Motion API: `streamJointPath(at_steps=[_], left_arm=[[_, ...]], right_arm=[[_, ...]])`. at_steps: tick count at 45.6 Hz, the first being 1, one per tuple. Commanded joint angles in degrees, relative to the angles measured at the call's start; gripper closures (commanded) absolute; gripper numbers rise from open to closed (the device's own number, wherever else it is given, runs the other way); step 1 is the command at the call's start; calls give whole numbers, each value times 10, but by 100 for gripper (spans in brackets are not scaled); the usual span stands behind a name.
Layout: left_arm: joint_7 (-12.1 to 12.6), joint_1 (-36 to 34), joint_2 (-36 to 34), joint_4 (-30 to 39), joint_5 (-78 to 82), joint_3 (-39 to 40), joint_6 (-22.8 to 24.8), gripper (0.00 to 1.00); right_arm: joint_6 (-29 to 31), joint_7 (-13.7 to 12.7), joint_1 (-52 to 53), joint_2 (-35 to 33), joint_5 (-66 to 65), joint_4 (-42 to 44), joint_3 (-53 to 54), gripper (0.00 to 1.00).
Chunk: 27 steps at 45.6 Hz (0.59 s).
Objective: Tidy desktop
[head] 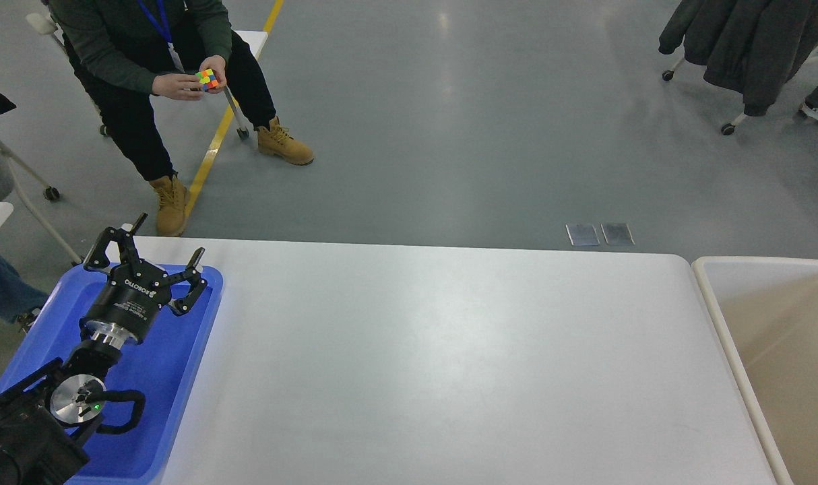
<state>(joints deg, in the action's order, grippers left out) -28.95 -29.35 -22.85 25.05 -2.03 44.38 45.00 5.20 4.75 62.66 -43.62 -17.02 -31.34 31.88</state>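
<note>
The desktop [449, 364] is a large glossy white tabletop with rounded corners that fills the middle of the head view; nothing lies on its white surface. My left gripper [168, 236] is open and empty. It hangs over the far end of the blue tray [160, 377] at the table's left end, fingers spread and pointing away from me. My right gripper is out of view.
A beige-white bin [719, 316] stands against the table's right end. A seated person [160, 60] beyond the far left corner turns a colour cube [207, 79]. A coat on a wheeled chair [746, 47] stands at the far right.
</note>
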Motion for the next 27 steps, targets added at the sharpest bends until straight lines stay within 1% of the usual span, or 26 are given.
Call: streamJointPath(at_steps=[1,4,7,9,15,18,21,27], left_arm=[[0,0,0,0,-1,0,0,1],[0,0,0,0,-1,0,0,1],[0,0,0,0,-1,0,0,1],[0,0,0,0,0,0,0,1],[0,0,0,0,0,0,0,1],[0,0,0,0,-1,0,0,1],[0,0,0,0,-1,0,0,1],[0,0,0,0,-1,0,0,1]], right_arm=[[2,3,-58,-2,27,-86,135,0],[2,7,-76,-1,27,-103,162,0],[2,25,-90,-1,27,-119,173,0],[2,49,-100,-1,27,-129,173,0],[2,141,-141,1,26,-140,169,0],[2,170,-164,9,25,-139,166,0],[2,181,-192,21,25,-139,166,0],[2,183,-247,54,25,-139,176,0]])
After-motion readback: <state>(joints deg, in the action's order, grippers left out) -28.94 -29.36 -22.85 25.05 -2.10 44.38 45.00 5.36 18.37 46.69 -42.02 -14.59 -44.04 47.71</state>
